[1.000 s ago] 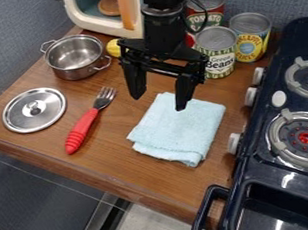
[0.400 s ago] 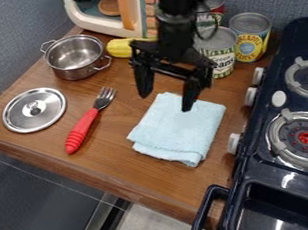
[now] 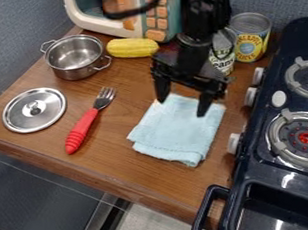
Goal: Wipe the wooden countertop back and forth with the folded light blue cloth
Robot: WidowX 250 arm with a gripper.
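Note:
My black gripper (image 3: 183, 107) hangs over the upper part of the folded light blue cloth (image 3: 178, 132), its two fingers spread wide with nothing between them. Left of the cloth lies a fork with a red handle (image 3: 82, 131), tines toward the back. A silver lid (image 3: 34, 110) rests flat at the far left, and a steel pot (image 3: 75, 57) stands behind it. The yellow corn (image 3: 132, 47) lies between the pot and the arm. Whether the fingertips touch the cloth, I cannot tell.
A toy microwave (image 3: 109, 20) stands at the back. Behind the arm are a green beans can (image 3: 223, 56), partly covered, and a pineapple can (image 3: 250, 36). The dark stove (image 3: 292, 174) with its knobs and front handle borders the wooden counter (image 3: 131, 174) on the right.
The gripper has moved right and slightly down in the view, still open. The corn and more of the microwave have come into sight from behind the arm.

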